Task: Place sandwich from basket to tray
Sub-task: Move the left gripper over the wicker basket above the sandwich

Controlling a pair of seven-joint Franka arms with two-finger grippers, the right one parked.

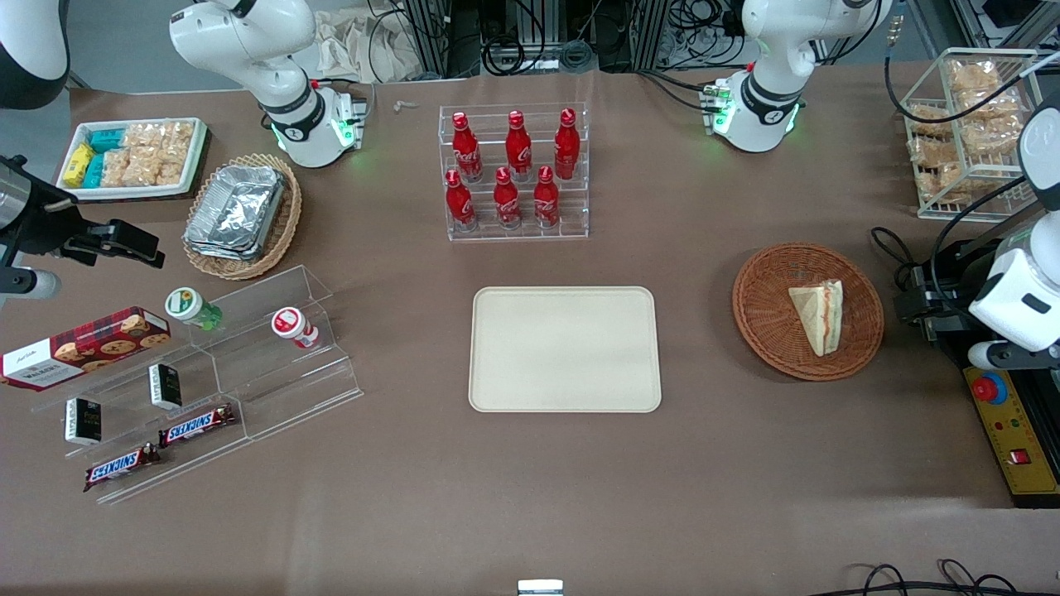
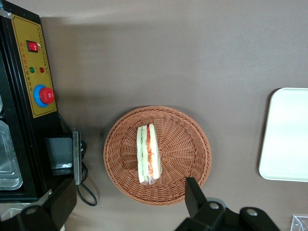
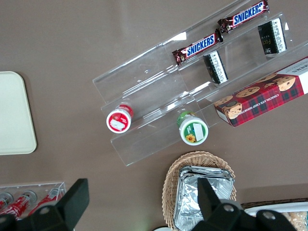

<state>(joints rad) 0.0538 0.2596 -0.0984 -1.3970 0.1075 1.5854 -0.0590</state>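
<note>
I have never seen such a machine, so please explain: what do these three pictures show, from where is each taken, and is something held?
Two robot arms stand at a brown table. One picture looks at them from the front; the other two come from cameras on the arms' wrists. The working arm's gripper hangs open above the round basket, holding nothing. In the basket lies the sandwich, a bread wedge with red and green filling. Beside the basket, toward the parked arm's end, sits the beige tray, with nothing on it. Red bottles, snack bars and a biscuit box also lie around.
</note>
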